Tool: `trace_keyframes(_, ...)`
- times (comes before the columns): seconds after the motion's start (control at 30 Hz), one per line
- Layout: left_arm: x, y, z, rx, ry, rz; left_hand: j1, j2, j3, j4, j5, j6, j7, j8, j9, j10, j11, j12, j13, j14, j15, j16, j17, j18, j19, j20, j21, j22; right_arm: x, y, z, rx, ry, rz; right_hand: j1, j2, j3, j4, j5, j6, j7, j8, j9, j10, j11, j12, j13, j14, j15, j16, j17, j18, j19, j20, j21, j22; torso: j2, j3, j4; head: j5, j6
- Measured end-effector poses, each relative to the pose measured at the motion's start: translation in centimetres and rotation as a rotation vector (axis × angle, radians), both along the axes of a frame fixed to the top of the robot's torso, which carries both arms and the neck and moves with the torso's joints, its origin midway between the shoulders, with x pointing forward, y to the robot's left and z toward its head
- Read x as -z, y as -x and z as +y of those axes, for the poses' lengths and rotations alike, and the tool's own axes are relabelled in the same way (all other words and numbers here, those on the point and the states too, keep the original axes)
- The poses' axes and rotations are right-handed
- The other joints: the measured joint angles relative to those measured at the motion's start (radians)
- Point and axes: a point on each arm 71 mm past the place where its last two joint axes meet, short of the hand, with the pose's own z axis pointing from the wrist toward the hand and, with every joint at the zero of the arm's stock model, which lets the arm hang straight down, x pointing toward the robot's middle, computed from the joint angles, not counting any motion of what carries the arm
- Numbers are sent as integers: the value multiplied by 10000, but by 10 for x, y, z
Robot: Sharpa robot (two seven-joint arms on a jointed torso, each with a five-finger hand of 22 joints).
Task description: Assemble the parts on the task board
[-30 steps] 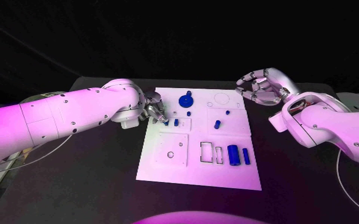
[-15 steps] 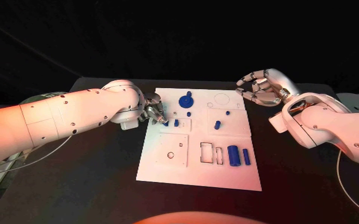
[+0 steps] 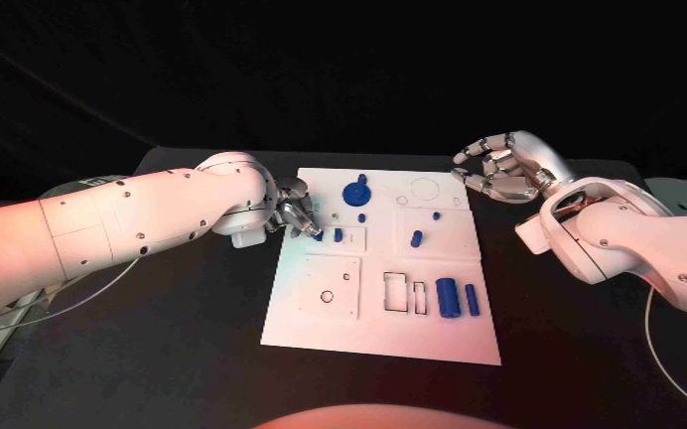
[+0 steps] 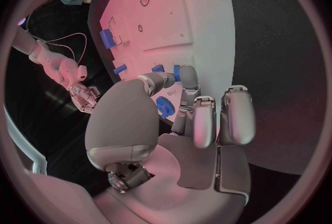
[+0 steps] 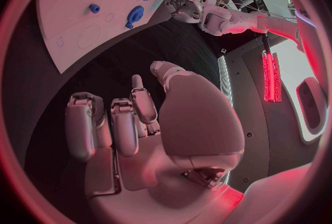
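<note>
Spanning the middle of the black surface (image 3: 172, 350), white task board (image 3: 384, 340) with blue parts spread over it. Reaching in at the board's left edge, left hand (image 3: 295, 209), fingers (image 4: 185, 77) pinching a small blue peg (image 4: 177, 72) at their tips, peg upright over the left-hand slots, nearer this hand. Hovering off the far right corner, right hand (image 3: 498, 168), curled loosely, holding nothing.

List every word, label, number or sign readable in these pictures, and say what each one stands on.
None can be read. The task board bears only outlined recesses and holes, no lettering. The blue parts, the left hand, the right hand and both white arms show no legible marking in the head view or either wrist view.
</note>
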Motion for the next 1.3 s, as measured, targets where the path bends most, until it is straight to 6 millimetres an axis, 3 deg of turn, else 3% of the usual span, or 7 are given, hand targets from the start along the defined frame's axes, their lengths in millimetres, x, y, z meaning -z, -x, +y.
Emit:
trace_keyframes(0.17, 0, -1, -1, 26, -15, 93, -172, -67, 0, 0, 85, 74, -75, 0, 50, 95, -25, 109, 133, 0, 0, 0, 0, -1, 0, 0, 40, 54, 0, 0, 0, 3, 1, 0, 0, 0, 0, 0, 0, 0, 0, 0, 0, 0, 0, 0, 0, 0, 0, 0, -1, 0, 0, 0, 0, -1, -1, 4, 0, 9, -23)
trace_keyframes(1.3, 2, -2, -6, 203, -198, 213, -866, 186, -196, -196, 18, 374, -336, 156, 108, 360, -109, 271, 374, 35, -111, 87, -3, -1, 107, -34, 125, 177, 0, 0, 0, 4, -2, -1, -39, -40, 57, 0, 0, 0, 0, 78, -9, 0, 0, 0, -13, 0, 0, 0, -4, 0, 0, 0, -50, 4, 5, 5, -12, -7, -63)
